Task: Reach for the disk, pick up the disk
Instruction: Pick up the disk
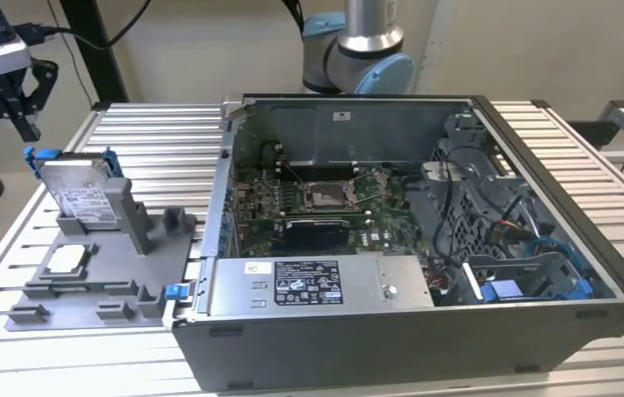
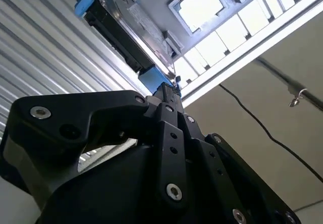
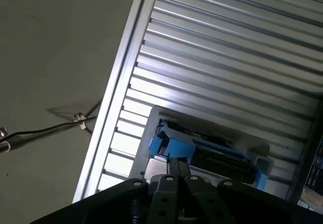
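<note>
Looking at the grey plastic holder (image 1: 91,285), we see the flat silver-grey metal disk with blue frame (image 1: 74,188) standing upright in its slot; the black gripper (image 1: 30,128), fingers pressed together on nothing, hangs above it, apart

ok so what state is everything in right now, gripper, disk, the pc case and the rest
gripper: shut, empty, above the disk and apart from it
disk: standing on edge in the grey holder, not gripped
computer case: lying on its side, open, boards exposed
small chip: lying flat on the holder's base
</note>
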Tool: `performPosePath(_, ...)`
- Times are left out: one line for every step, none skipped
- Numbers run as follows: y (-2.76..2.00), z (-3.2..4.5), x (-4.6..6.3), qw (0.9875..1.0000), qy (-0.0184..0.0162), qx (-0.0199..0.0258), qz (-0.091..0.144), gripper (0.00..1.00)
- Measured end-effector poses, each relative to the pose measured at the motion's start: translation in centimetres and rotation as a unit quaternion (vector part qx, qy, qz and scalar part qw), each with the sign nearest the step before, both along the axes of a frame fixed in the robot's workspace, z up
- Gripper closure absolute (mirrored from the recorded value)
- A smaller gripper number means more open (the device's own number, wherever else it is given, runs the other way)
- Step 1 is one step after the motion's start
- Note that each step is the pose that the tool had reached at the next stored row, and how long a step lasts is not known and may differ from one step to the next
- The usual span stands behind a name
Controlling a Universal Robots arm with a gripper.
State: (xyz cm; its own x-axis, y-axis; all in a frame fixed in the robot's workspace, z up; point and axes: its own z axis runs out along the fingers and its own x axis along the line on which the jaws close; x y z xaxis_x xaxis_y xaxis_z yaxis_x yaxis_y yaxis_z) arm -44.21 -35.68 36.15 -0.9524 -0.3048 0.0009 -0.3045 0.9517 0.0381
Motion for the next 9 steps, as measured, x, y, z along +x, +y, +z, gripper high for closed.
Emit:
performPosePath(0.0,0.0,0.0,1.0,0.0,0.0,0.007,1.0)
performPosePath(0.0,0.0,0.0,0.9999,0.0,0.0,0.013,1.0)
performPosePath(0.0,0.0,-0.01,0.9998,0.0,0.0,0.02,1.0)
performPosePath(0.0,0.0,-0.01,0.9996,0.0,0.0,0.027,1.0)
performPosePath(0.0,0.0,-0.01,0.9994,0.0,0.0,0.033,1.0)
performPosePath(0.0,0.0,-0.01,0.9992,0.0,0.0,0.04,1.0)
performPosePath(0.0,0.0,-0.01,0.9989,0.0,0.0,0.047,1.0)
performPosePath(0.0,0.0,-0.01,0.9985,0.0,0.0,0.054,1.0)
performPosePath(0.01,0.0,-0.02,0.9981,0.0,0.0,0.061,1.0)
